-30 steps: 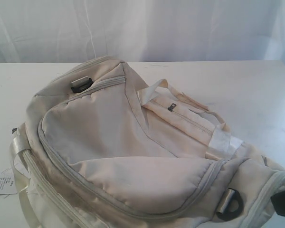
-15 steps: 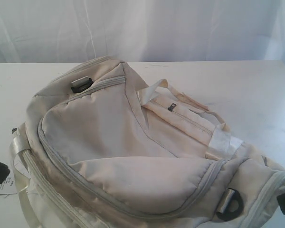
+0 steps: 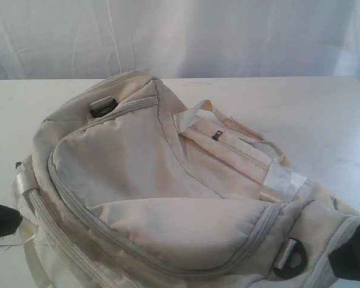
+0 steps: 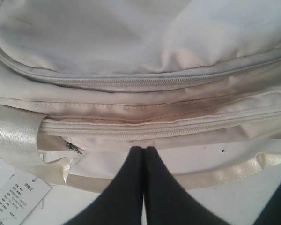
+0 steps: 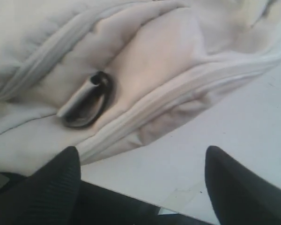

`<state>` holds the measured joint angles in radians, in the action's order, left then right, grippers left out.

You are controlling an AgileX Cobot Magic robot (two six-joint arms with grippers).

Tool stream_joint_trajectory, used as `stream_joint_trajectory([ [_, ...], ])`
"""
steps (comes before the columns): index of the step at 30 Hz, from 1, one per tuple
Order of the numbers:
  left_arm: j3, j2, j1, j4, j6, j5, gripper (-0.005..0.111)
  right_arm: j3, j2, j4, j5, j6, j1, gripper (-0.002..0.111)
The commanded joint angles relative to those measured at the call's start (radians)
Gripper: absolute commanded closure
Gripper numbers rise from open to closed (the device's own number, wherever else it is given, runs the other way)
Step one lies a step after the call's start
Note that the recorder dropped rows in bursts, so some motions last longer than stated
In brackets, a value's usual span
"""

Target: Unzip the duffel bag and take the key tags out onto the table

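**Black pincers close in on both ends of a zipped bag**

At the left end of the bag (image 3: 168, 198), the left pincer (image 4: 144, 151) has only just come into sight. A short while ago the outside view showed none of it, and now it is a dark shape beside the bag's lower left corner, just above the paper label (image 4: 16, 199). Its two fingers are pressed together with nothing between them. They point at the bag's side below a long zip, near a small metal zip pull (image 4: 74, 148).

The bag has not shifted on the table (image 3: 324, 120). Every zip in sight is closed, and the key tags are nowhere to be seen (most likely inside the bag, though no picture proves it).

At the bag's right end, the right pincer (image 5: 141, 154) has pushed further in. Its fingers have just spread and now stand wide apart, empty, close to the black ring (image 5: 86, 101) on that end.

The job looks to be at its very start, with both arms approaching and nothing unzipped. The opened right pincer seems ready to steady the bag, while the left one would have to part its fingers before taking the pull.
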<state>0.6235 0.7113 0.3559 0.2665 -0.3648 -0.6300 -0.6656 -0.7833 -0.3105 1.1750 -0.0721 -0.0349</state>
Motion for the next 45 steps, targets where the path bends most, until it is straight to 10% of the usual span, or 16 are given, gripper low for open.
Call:
stream_joint_trajectory([
  [1, -0.005, -0.002, 0.006, 0.018, -0.002, -0.003, 0.107, 0.025, -0.077, 0.029, -0.074, 0.043, -0.004, 0.039],
  [8, -0.005, -0.002, 0.006, 0.018, -0.002, 0.013, 0.107, 0.05, -0.22, -0.031, -0.215, 0.024, -0.004, 0.052],
  [18, -0.005, -0.002, 0.006, 0.014, -0.002, 0.039, 0.107, 0.024, -0.419, 0.049, -0.411, -0.081, -0.004, 0.108],
  [27, 0.07, 0.107, 0.006, -0.073, 0.149, -0.04, 0.107, -0.093, -0.547, 0.264, -0.53, 0.032, -0.004, 0.108],
  [36, 0.564, 0.532, 0.002, -0.353, 0.296, -0.201, 0.107, -0.122, -0.565, 0.215, -0.481, 0.027, -0.004, 0.079],
  [45, 0.991, 0.942, -0.314, 0.125, -0.033, -0.445, 0.107, -0.125, -0.565, 0.21, -0.447, 0.025, -0.004, 0.054],
])
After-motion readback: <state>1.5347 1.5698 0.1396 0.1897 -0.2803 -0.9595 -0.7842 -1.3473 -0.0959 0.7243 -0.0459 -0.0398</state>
